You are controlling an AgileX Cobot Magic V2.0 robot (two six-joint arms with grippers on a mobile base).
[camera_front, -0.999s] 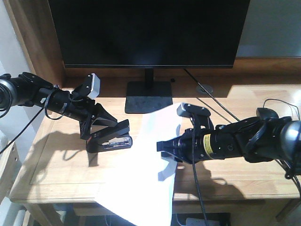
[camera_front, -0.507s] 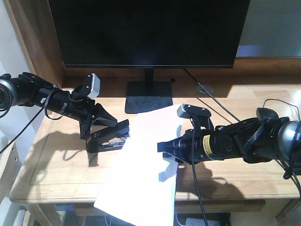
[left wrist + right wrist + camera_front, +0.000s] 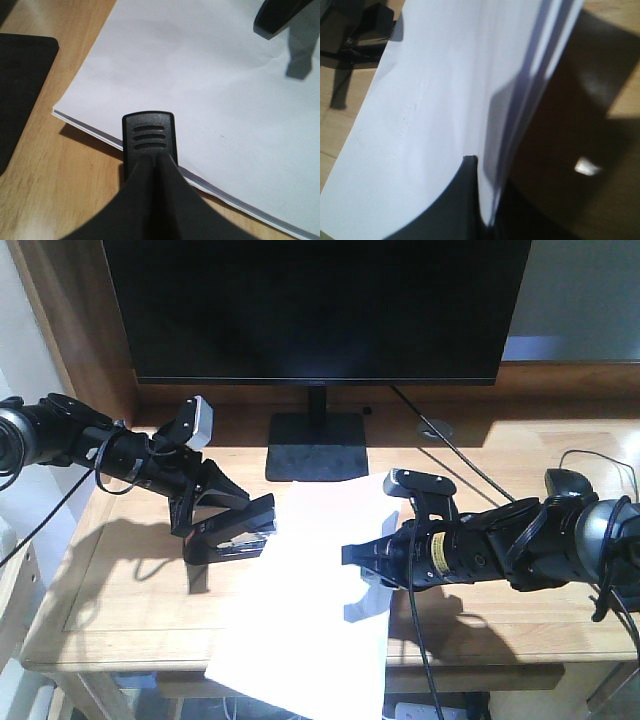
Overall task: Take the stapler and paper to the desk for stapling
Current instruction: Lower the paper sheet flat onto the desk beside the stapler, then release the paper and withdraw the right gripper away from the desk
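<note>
The black stapler point(image 3: 238, 532) rests on the light-wood desk point(image 3: 120, 590), left of the middle, and my left gripper point(image 3: 213, 508) is shut on it from above. In the left wrist view the stapler's ribbed nose point(image 3: 149, 136) overlaps the near edge of the white paper point(image 3: 210, 85), with my left gripper point(image 3: 159, 159) closed just behind the nose. The paper point(image 3: 305, 590) lies across the desk's middle and hangs over the front edge. My right gripper point(image 3: 364, 558) is shut on its right edge. In the right wrist view the paper point(image 3: 435, 100) runs between my right gripper's point(image 3: 487, 220) jaws.
A black monitor point(image 3: 320, 310) on a flat black base point(image 3: 318, 445) stands at the back of the desk. A black cable point(image 3: 470, 475) runs from a round grommet point(image 3: 435, 427) toward the right arm. A dark wooden panel rises at the back left.
The paper has slid left until its edge meets the stapler's front end. My right gripper has shifted slightly right and lower with it. The left gripper and stapler stayed put.
</note>
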